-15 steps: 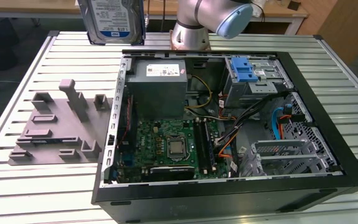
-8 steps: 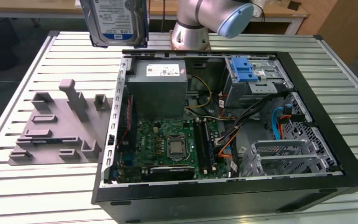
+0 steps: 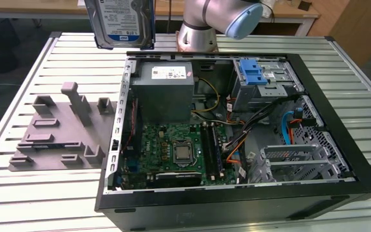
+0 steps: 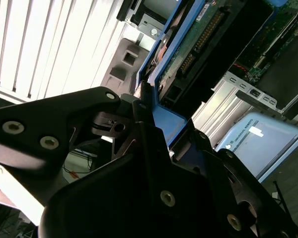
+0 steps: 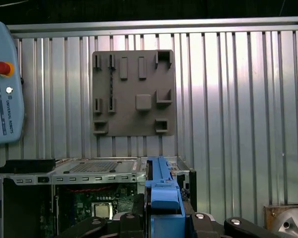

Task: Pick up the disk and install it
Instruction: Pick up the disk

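Exterior view: the disk (image 3: 120,21) hangs upright in the air with its white-and-blue label facing the camera. It is held above the slatted metal tabletop (image 3: 56,63), past the far corner of an open computer case (image 3: 237,205), toward the exterior view's left. A grey moulded plate (image 3: 50,140) lies on the tabletop beside the case. In the second wrist view, the black hand (image 4: 164,130) is pinching the disk's blue bracket between its fingers, and the drive's circuit board side shows.
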`<state>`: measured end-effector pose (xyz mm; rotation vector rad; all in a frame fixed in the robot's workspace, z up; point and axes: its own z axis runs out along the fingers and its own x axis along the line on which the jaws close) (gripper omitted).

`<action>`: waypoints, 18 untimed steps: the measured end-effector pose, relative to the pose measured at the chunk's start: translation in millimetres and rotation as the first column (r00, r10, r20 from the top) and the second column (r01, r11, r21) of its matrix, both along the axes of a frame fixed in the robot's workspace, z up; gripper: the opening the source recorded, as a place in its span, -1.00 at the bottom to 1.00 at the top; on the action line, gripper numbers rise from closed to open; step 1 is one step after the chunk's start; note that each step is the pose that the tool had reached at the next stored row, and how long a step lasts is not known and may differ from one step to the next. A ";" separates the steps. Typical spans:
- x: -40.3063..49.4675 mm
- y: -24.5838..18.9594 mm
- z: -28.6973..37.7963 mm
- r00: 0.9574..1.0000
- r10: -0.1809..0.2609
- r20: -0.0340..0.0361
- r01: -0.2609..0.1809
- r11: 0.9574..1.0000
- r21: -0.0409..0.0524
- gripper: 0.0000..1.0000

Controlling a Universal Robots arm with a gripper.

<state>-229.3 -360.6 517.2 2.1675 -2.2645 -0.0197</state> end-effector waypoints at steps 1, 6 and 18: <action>0.2 0.0 0.0 1.000 0.000 0.000 0.000 1.000 0.000 -0.27; 3.8 -0.4 0.0 1.000 0.000 0.000 0.000 1.000 0.000 -0.27; 15.8 -2.0 0.0 1.000 0.000 0.000 0.000 1.000 0.000 -0.27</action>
